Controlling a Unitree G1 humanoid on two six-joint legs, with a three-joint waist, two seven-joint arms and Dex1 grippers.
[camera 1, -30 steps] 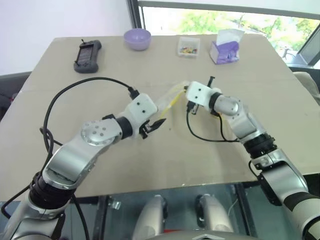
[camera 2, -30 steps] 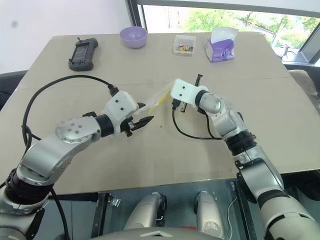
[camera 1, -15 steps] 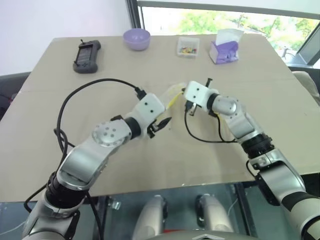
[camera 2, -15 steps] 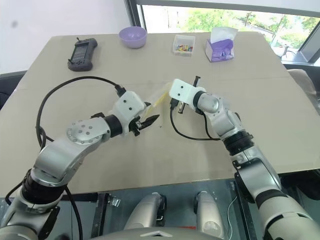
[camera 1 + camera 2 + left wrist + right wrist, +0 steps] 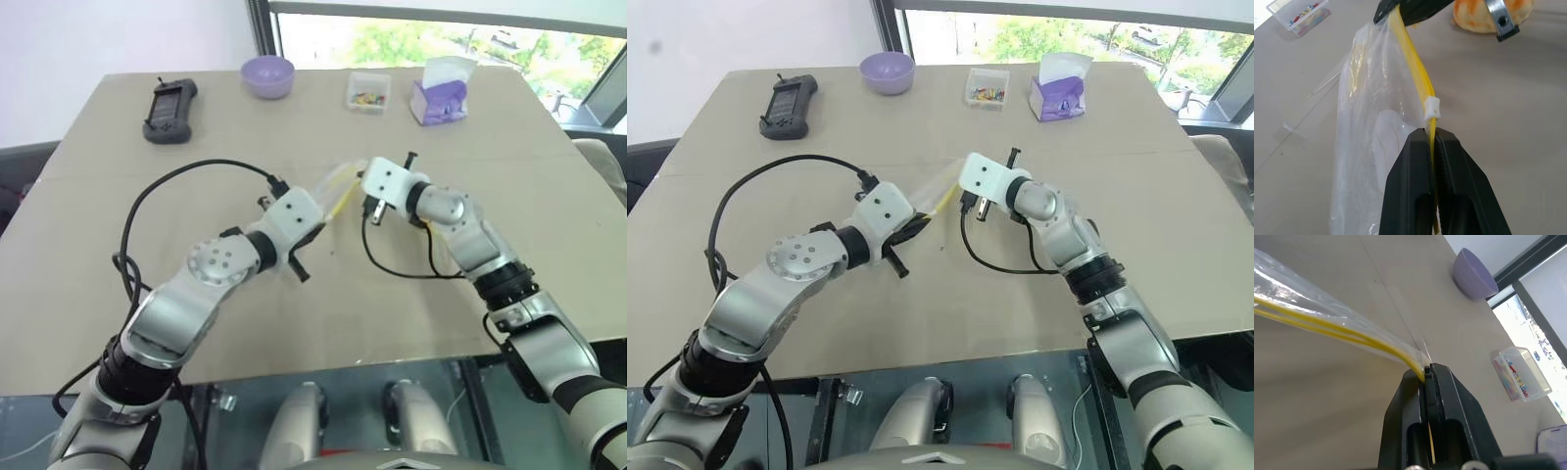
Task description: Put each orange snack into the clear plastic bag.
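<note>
Two grippers hold the clear plastic bag (image 5: pixel 1359 142) by its yellow seal strip (image 5: pixel 1413 66), one at each end: the left gripper (image 5: pixel 1431 139) has its fingers clamped on the strip just below the small white slider (image 5: pixel 1432 108), and the right gripper (image 5: pixel 1426 378) pinches the far end, so the bag hangs stretched between them above the worktop (image 5: pixel 147 196). The step in hand looks like getting the mouth open, and it would go best if each set of fingers kept only one lip of the seal; as they sit now both seem to pinch the doubled strip, so pulling apart would only tighten it. Easing the two ends toward each other should let the film bow and the mouth gape. The orange snack (image 5: pixel 1484 17) lies on the worktop beyond the right gripper, outside the bag. It is a rounded, matte, orange-yellow bun that looks soft, so a light squeeze should do. The bag is thin, glossy, creased film, limp and likely slippery; the strip is the only stiff part. A purple bowl (image 5: pixel 268 75), a small clear box (image 5: pixel 368 92) of coloured bits, a tissue pack (image 5: pixel 444 93) and a black handheld device (image 5: pixel 171 111) stand well apart at the worktop's far side.
</note>
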